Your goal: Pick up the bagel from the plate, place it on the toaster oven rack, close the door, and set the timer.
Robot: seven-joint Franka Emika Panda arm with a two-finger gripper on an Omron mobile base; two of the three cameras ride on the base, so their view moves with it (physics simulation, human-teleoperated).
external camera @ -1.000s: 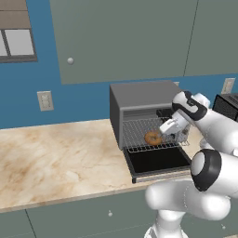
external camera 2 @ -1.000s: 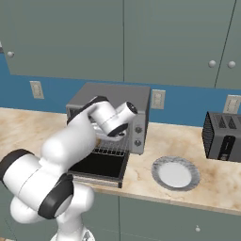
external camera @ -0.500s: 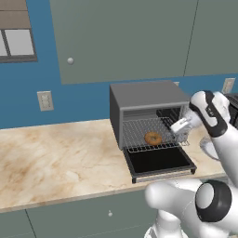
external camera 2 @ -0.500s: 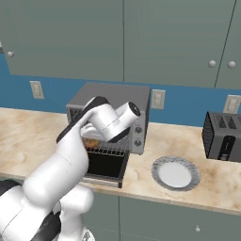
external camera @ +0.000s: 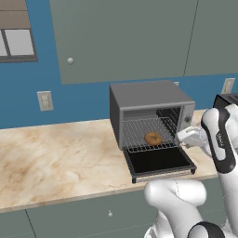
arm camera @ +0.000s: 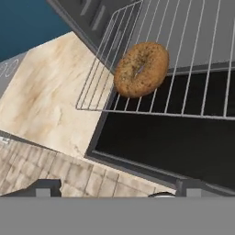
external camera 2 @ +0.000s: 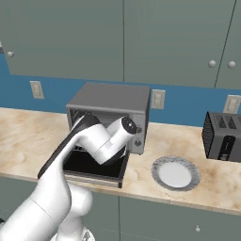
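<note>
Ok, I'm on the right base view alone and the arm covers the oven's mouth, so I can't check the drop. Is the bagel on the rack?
Observer: Yes. The bagel lies flat on the rack, near one front corner, as the hand view shows.
Operator: Is anything held right now?
Observer: No. The gripper is open, nothing is between its fingertips, and it is clear of the bagel.
Operator: Can the door swing up as things stand?
Observer: Probably not yet. In the hand view the rack's front edge juts out over the lowered door, so it may need pushing in first.
</note>
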